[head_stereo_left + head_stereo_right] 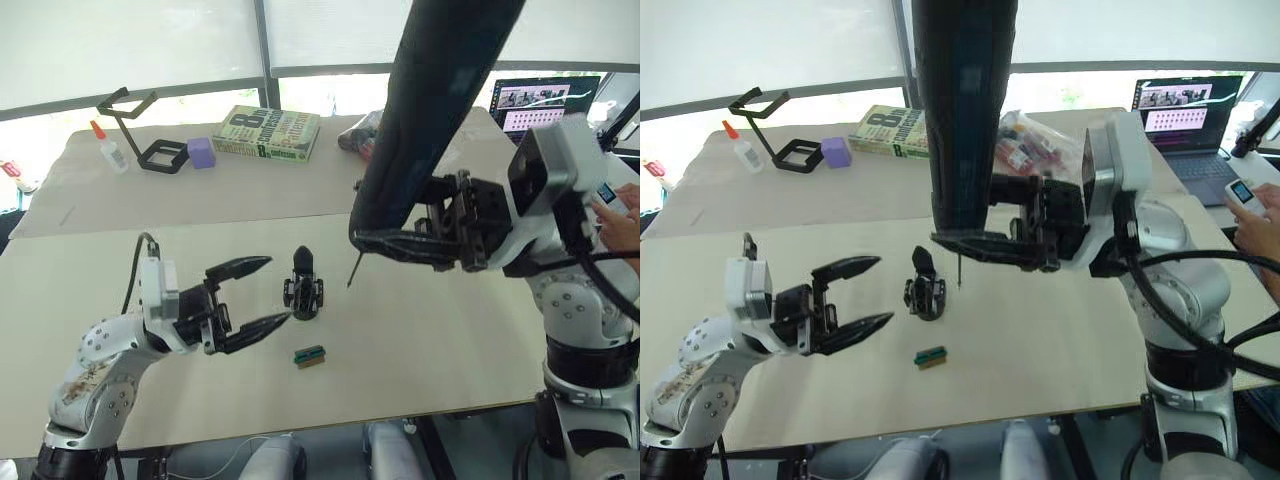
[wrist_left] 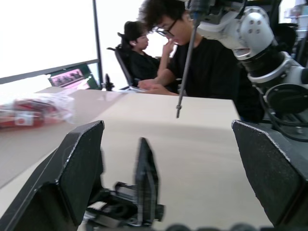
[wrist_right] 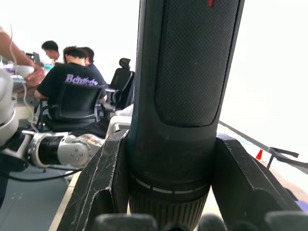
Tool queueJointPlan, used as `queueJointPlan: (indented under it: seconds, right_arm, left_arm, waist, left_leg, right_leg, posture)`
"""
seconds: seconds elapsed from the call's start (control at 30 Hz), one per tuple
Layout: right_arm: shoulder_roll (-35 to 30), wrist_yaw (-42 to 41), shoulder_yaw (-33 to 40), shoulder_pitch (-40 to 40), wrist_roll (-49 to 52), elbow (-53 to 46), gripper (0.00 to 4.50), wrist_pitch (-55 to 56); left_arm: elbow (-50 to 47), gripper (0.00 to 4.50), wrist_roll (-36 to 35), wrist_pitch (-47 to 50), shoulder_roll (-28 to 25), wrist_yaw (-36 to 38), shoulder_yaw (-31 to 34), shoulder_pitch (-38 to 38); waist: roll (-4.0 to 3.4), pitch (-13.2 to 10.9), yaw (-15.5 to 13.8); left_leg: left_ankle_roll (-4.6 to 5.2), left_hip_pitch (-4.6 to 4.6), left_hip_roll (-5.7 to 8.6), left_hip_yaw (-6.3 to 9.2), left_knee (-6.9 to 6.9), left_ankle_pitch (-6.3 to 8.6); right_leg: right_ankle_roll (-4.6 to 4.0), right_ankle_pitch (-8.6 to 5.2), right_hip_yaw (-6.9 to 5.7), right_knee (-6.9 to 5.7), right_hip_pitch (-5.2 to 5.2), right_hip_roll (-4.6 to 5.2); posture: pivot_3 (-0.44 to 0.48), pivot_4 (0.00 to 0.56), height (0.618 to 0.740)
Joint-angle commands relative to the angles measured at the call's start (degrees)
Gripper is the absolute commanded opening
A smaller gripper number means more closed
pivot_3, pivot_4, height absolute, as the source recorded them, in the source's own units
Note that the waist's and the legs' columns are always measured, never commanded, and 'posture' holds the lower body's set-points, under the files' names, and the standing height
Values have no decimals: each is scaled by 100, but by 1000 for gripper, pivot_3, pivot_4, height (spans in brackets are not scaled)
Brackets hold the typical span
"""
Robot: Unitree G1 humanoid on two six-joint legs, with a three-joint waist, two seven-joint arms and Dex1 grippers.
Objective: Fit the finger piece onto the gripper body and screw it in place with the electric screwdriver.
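Observation:
The gripper body (image 1: 303, 288) stands on the beige table (image 1: 430, 350) near the middle. A black pointed finger rises from it; whether that is the finger piece I cannot tell. My left gripper (image 1: 278, 290) is open, level with the table, and its fingertips (image 1: 262, 263) reach just left of the body. My right gripper (image 1: 985, 248) is shut on the electric screwdriver (image 1: 440, 100), a thick black cylinder held nearly upright. Its thin metal bit (image 1: 352, 272) points down and hangs above the table, a little right of the gripper body.
A small green-and-brown block (image 1: 310, 355) lies in front of the gripper body. At the back are a book (image 1: 266, 133), a purple cube (image 1: 201, 152), a glue bottle (image 1: 110, 147) and a black frame (image 1: 150, 130). A laptop (image 1: 545, 100) and a person's hand (image 1: 620, 215) are at the right.

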State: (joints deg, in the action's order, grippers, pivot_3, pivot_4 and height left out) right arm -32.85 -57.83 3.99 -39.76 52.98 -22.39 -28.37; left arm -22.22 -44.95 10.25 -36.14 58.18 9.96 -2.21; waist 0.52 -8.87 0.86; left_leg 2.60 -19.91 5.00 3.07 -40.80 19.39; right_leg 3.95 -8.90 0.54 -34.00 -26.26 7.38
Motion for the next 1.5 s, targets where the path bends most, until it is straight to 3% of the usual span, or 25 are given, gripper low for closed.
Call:
queueJointPlan:
  seconds: [0.03, 0.4, 0.73, 1.07, 1.5]
  right_arm:
    - [167, 164, 57, -382, 24, 172, 1976, 3]
    - [890, -104, -526, -906, -831, 882, 1976, 496]
    - [1553, -306, -894, -940, -1372, 1306, 1976, 793]
    - [1698, -515, -1215, -797, -1850, 1516, 1976, 909]
    - [1913, -609, -1338, -672, -2098, 1750, 1976, 977]
  left_arm:
    - [330, 4500, 112, -113, -89, 155, 270, -133]
    - [295, 4500, 216, -21, -65, 131, 420, 64]
    - [708, 4500, 737, -381, 184, 148, 327, 407]
    - [1073, 4500, 1074, -615, 256, 499, 74, 470]
    - [1096, 4500, 1287, -633, 475, 435, -154, 376]
  waist:
    - [0, 0, 0]
    - [0, 0, 13]
    - [-1, -1, 19]
    - [-1, -1, 28]
    - [-1, -1, 43]
  left_leg:
    - [0, 0, 0, 0, 0, 0]
    - [0, -7, 0, 1, 1, 0]
    - [-1, -8, 0, 2, 3, 0]
    - [-2, -8, 1, 2, 3, -1]
    - [-3, -8, 1, 2, 2, -1]
  right_leg:
    - [0, 0, -1, 0, 0, 0]
    - [0, 0, -3, -1, -7, 0]
    - [0, 0, -5, -3, -11, -1]
    - [-1, 0, -8, -4, -10, -1]
    - [-1, 0, -8, -4, -11, -1]
  posture:
    - [0, 150, 740]
    - [0, 150, 740]
    - [0, 150, 740]
    - [0, 150, 740]
    - [0, 150, 740]
